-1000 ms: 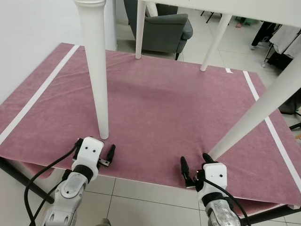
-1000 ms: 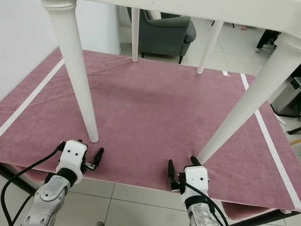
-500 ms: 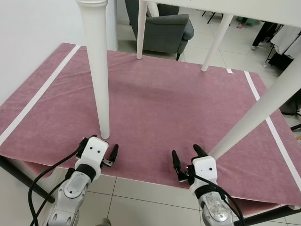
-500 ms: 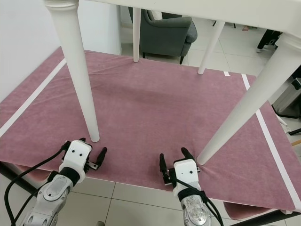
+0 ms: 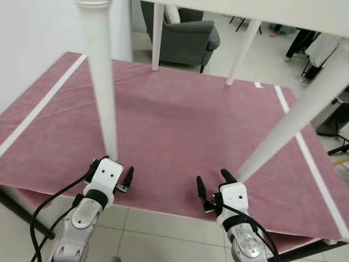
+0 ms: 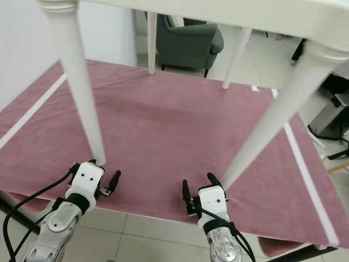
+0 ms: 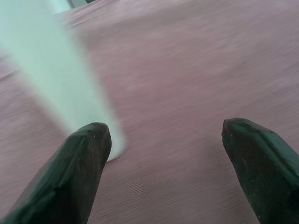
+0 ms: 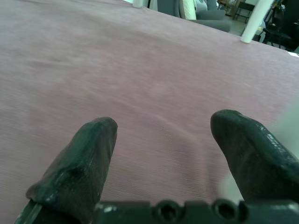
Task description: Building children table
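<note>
Both spread tools have crept forward: the left tool [image 5: 121,176] at lower left beside the near white leg [image 5: 102,93], the right tool [image 5: 212,187] at lower centre beside the slanted leg [image 5: 283,131], with nothing grasped.

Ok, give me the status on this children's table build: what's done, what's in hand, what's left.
Done, by the look of it: the white table stands upright on the pink cloth, four legs down. In hand: nothing gripped. The left gripper sits open by the near-left leg, the right gripper open beside the near-right leg. Left: I can't tell whether the legs are fully tightened.
</note>
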